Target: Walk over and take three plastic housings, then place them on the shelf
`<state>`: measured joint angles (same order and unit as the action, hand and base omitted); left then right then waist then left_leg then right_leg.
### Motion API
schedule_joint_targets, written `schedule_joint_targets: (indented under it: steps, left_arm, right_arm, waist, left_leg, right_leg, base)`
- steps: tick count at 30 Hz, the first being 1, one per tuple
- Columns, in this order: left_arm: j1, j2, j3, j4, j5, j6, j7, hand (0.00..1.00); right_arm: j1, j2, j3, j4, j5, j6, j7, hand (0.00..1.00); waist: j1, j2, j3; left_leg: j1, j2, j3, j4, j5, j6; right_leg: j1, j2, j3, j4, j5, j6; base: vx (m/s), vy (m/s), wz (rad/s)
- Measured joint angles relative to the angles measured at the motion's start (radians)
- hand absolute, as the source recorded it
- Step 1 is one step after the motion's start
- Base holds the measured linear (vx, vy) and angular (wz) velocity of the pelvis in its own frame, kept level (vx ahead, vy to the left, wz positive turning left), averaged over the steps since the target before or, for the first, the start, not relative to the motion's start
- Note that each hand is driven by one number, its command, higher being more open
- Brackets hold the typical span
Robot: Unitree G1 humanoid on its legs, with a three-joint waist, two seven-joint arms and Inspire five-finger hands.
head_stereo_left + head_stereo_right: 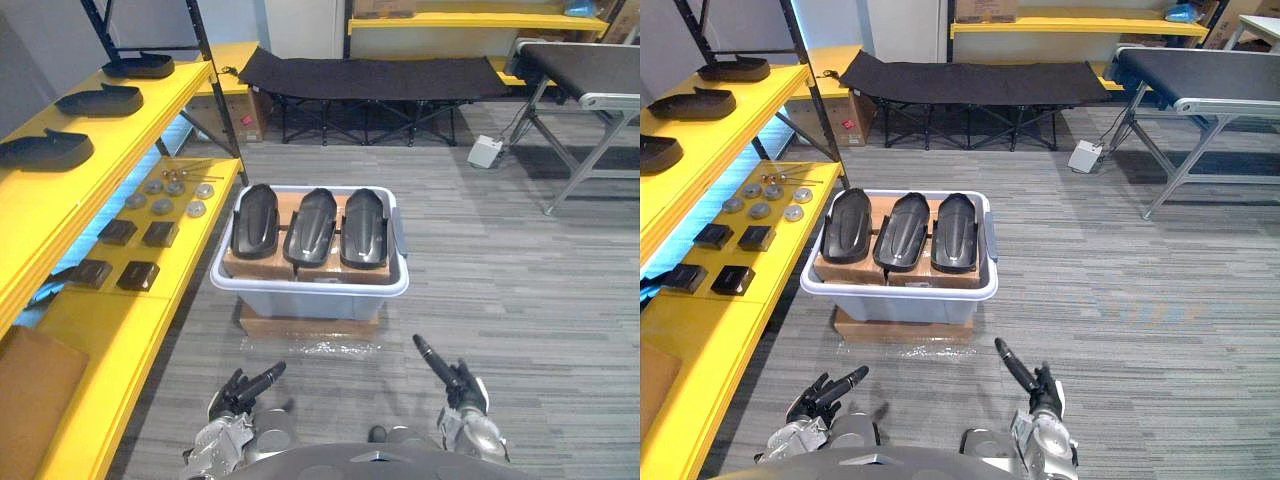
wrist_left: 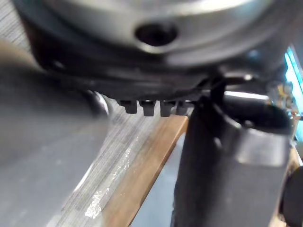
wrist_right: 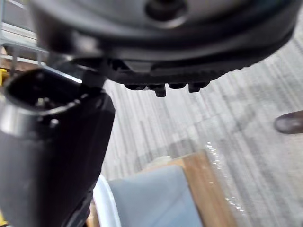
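Note:
Three black plastic housings [image 1: 254, 220] [image 1: 311, 226] [image 1: 363, 228] lie side by side on cardboard inside a grey bin [image 1: 300, 287] on the floor ahead of me. Three more black housings [image 1: 138, 67] [image 1: 100, 100] [image 1: 45, 150] rest on the upper level of the yellow shelf [image 1: 60, 205] to the left. My left hand [image 1: 245, 390] and right hand [image 1: 455, 385] hover low in front of me, short of the bin, fingers stretched out and holding nothing. The right wrist view shows the thumb [image 3: 52, 156] beside the bin's corner [image 3: 147, 194].
The bin stands on a flat cardboard box [image 1: 310, 325]. The lower shelf level carries small black blocks [image 1: 130, 250] and metal discs [image 1: 170, 195]. A black folding cot [image 1: 370, 75] stands at the back, a conveyor [image 1: 585, 75] at the right, a white box [image 1: 485, 151] on the carpet.

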<state>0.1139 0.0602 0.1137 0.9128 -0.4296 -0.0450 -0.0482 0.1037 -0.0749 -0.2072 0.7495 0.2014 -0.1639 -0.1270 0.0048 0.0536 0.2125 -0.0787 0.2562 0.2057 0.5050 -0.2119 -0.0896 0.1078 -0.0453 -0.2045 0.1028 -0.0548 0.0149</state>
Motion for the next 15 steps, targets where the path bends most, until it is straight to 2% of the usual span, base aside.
schedule_joint_targets:
  steps: [1, 2, 3, 5, 8, 11, 15]
  left_arm:
    - [0.001, -0.001, -0.002, 0.000, 0.001, 0.000, -0.002, 1.00]
    - [-0.002, 0.000, -0.011, -0.001, 0.004, 0.001, -0.005, 1.00]
    - [0.002, 0.016, -0.032, -0.014, 0.009, 0.003, -0.006, 1.00]
    - [0.001, 0.043, -0.070, -0.021, 0.029, 0.007, -0.009, 1.00]
    - [0.004, 0.066, -0.121, -0.030, 0.088, 0.013, -0.034, 1.00]
    - [0.006, 0.078, -0.156, -0.047, 0.091, 0.012, -0.045, 1.00]
    - [0.005, 0.086, -0.179, -0.050, 0.082, 0.000, -0.051, 1.00]
  right_arm:
    - [0.000, -0.008, -0.001, -0.033, 0.000, 0.001, -0.013, 1.00]
    - [-0.006, -0.018, -0.006, -0.086, -0.002, 0.002, -0.045, 1.00]
    - [-0.001, -0.021, -0.012, -0.141, -0.003, 0.003, -0.073, 1.00]
    - [-0.012, -0.035, -0.033, -0.212, -0.032, 0.003, -0.104, 1.00]
    - [-0.060, -0.093, -0.042, -0.264, -0.043, 0.011, -0.110, 1.00]
    - [-0.124, -0.128, -0.031, -0.266, -0.089, 0.046, -0.112, 1.00]
    - [-0.206, -0.179, -0.016, -0.258, -0.157, 0.100, -0.182, 1.00]
  waist:
    - [-0.007, 0.002, 0.000]
    - [-0.007, -0.005, 0.012]
    - [-0.005, -0.036, 0.012]
    - [-0.005, -0.065, 0.014]
    - [-0.007, -0.067, 0.016]
    - [-0.006, -0.063, 0.015]
    - [0.003, -0.060, 0.015]
  left_leg:
    - [0.001, -0.009, 0.007, -0.094, 0.047, 0.004]
    - [0.018, -0.038, 0.009, -0.184, 0.126, 0.008]
    - [0.040, -0.084, 0.010, -0.249, 0.137, 0.016]
    - [0.049, -0.134, 0.019, -0.304, 0.157, 0.039]
    - [0.070, -0.184, 0.030, -0.322, 0.159, 0.057]
    - [0.086, -0.198, 0.036, -0.320, 0.146, 0.071]
    - [0.055, -0.209, 0.008, -0.305, 0.135, 0.080]
  right_leg:
    - [-0.003, -0.003, -0.003, -0.002, -0.001, 0.008]
    - [0.001, -0.022, 0.000, 0.001, -0.007, 0.031]
    - [0.002, -0.055, 0.000, -0.018, -0.002, 0.049]
    - [-0.003, -0.097, -0.002, -0.032, 0.007, 0.072]
    - [0.011, -0.139, 0.001, -0.038, 0.023, 0.101]
    - [0.023, -0.154, 0.002, -0.040, 0.034, 0.119]
    - [0.013, -0.162, -0.018, -0.040, 0.036, 0.122]
  base:
    - [0.20, 0.149, 0.05]
    - [0.20, 0.172, 0.09]
    - [0.21, 0.175, 0.09]
    - [0.21, 0.155, 0.11]
    - [0.18, 0.147, -0.01]
    - [0.07, 0.087, -0.07]
    - [-0.01, 0.042, 0.17]
